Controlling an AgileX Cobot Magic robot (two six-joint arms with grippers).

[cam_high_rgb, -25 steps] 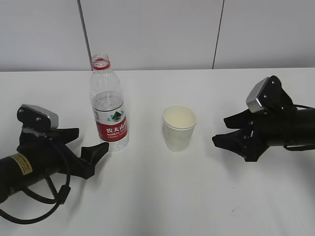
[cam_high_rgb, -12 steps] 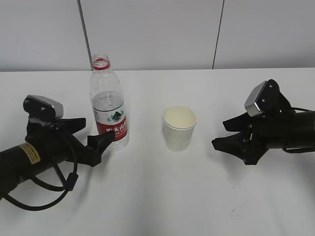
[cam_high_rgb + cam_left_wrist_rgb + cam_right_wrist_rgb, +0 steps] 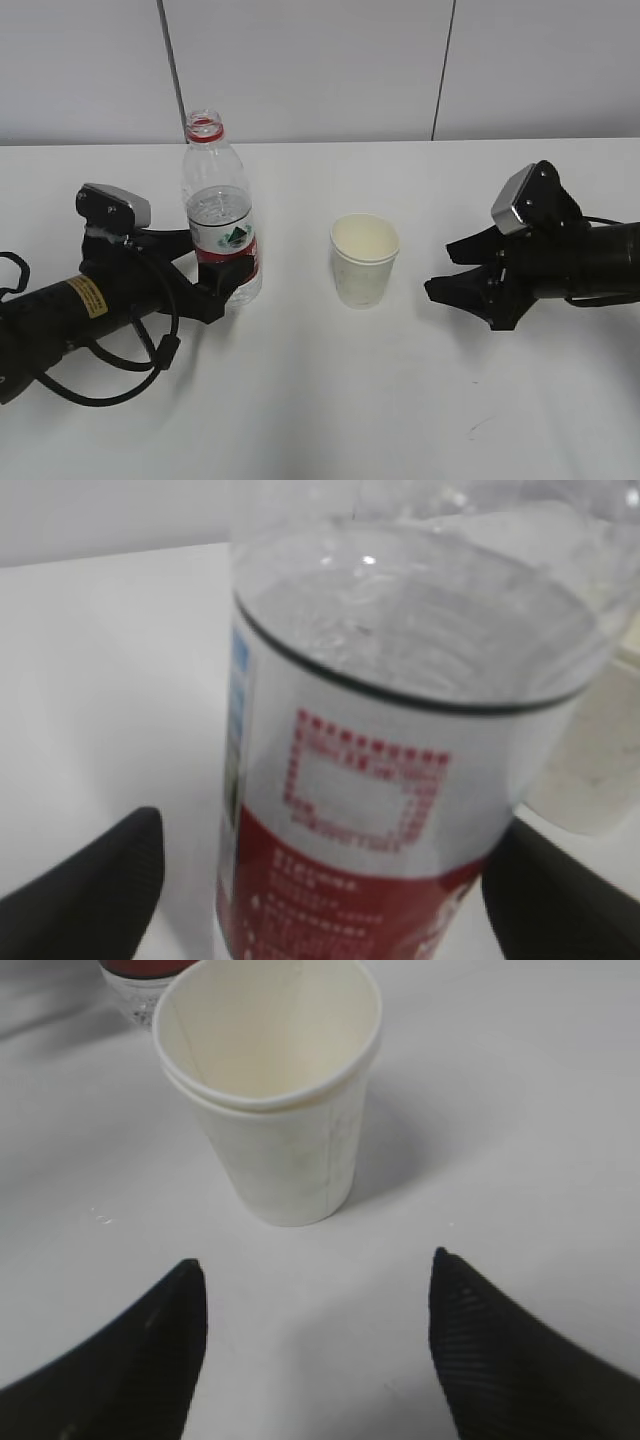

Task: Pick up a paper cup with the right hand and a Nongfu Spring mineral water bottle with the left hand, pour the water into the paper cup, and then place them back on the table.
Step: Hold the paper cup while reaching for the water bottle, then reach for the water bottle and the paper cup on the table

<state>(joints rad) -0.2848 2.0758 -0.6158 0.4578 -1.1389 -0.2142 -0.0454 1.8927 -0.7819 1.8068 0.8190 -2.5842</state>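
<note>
On the left side of the tabletop [image 3: 330, 400], I have the left hand [image 3: 215, 270] brought in low and level, its gripper spread wide with one finger either side of the Nongfu Spring mineral water bottle [image 3: 222, 225]. The left wrist view fills with the bottle's label and the waterline above it, a black fingertip showing at each lower corner with a sliver of white between each finger and the plastic, so I judge the gripper is around the bottle but not yet pressing on it. The bottle stands upright with no cap, its red neck ring at the top, so I want the grip at label height, below the waterline, to keep it from tipping as the fingers close.

Over on the right, the right hand [image 3: 462, 278] sits well apart from the paper cup [image 3: 364, 260], gripper open wide and pointed at it. From the right wrist view the cup [image 3: 270, 1090] stands upright and empty, centred between the two fingertips but ahead of them, so that arm needs to advance before it can close. The cup is thin and light, so I judge a gentle squeeze is called for, or it will crush or skid.

Bottle and cup stand near each other, apart. Nothing is lifted; I take this as the grasping step on both sides.
</note>
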